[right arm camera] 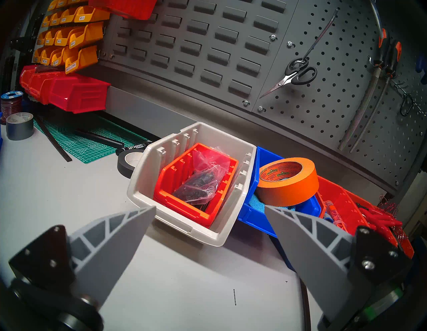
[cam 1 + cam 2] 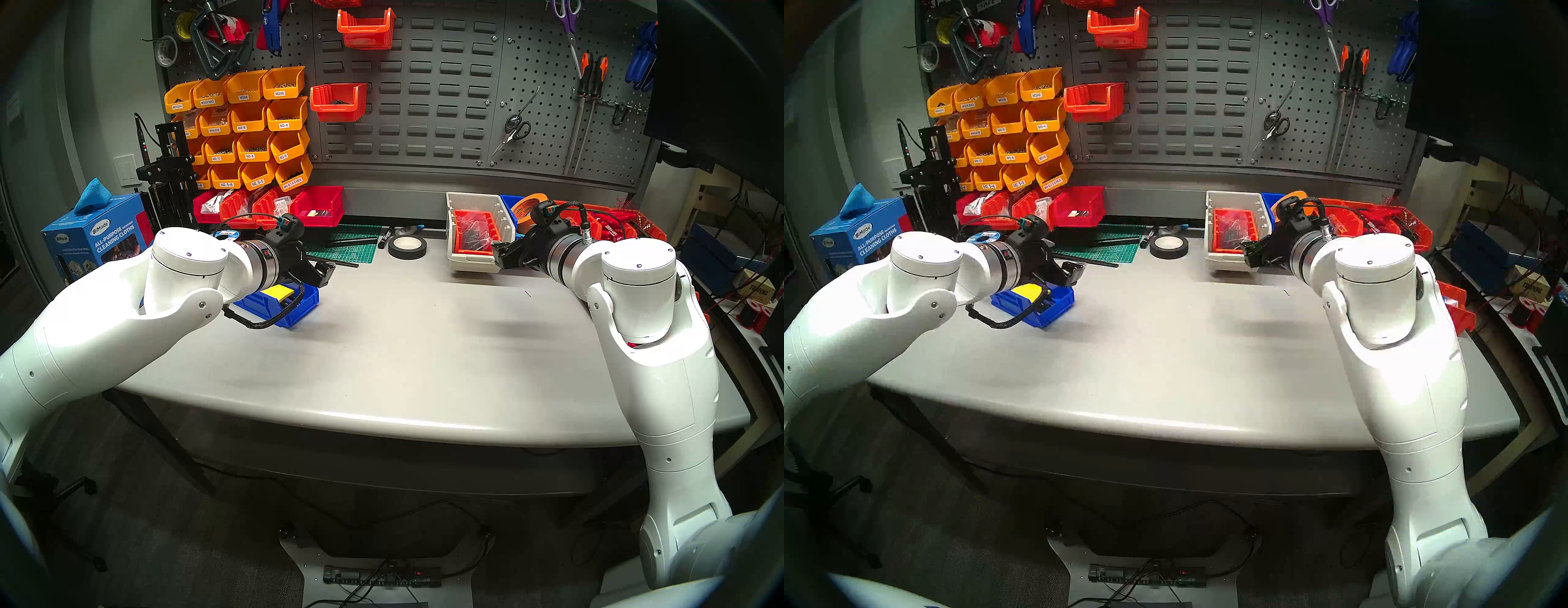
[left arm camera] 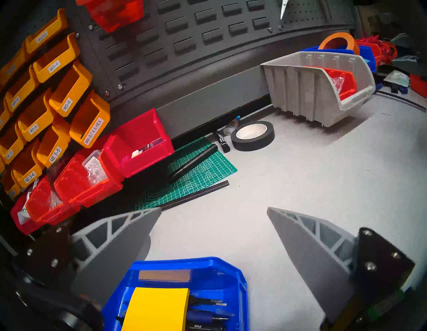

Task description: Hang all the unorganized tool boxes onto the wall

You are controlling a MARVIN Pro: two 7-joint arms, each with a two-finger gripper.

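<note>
A bright blue tool box [image 2: 303, 303] holding a yellow pad and small screwdrivers sits on the table's left side. My left gripper [image 2: 324, 271] hovers open just above and beyond it [image 3: 184, 268]. A beige ribbed tool box [image 2: 471, 254] with an orange-red bin inside stands at the back right. My right gripper [image 2: 500, 254] is open, close in front of that beige box's front rim [image 1: 184, 226], touching nothing. A second blue tool box [image 1: 251, 218] holding orange tape sits against the beige one's right side. The slotted grey wall [image 2: 428, 97] rises behind the table.
Three orange-red bins [image 2: 365, 29] hang on the wall's upper left, beside yellow labelled bins [image 2: 246, 127]. A row of red bins [image 2: 271, 208], a green cutting mat [image 2: 348, 246] and a black tape roll [image 2: 407, 247] lie along the back. Scissors [image 2: 515, 127] hang on the pegboard.
</note>
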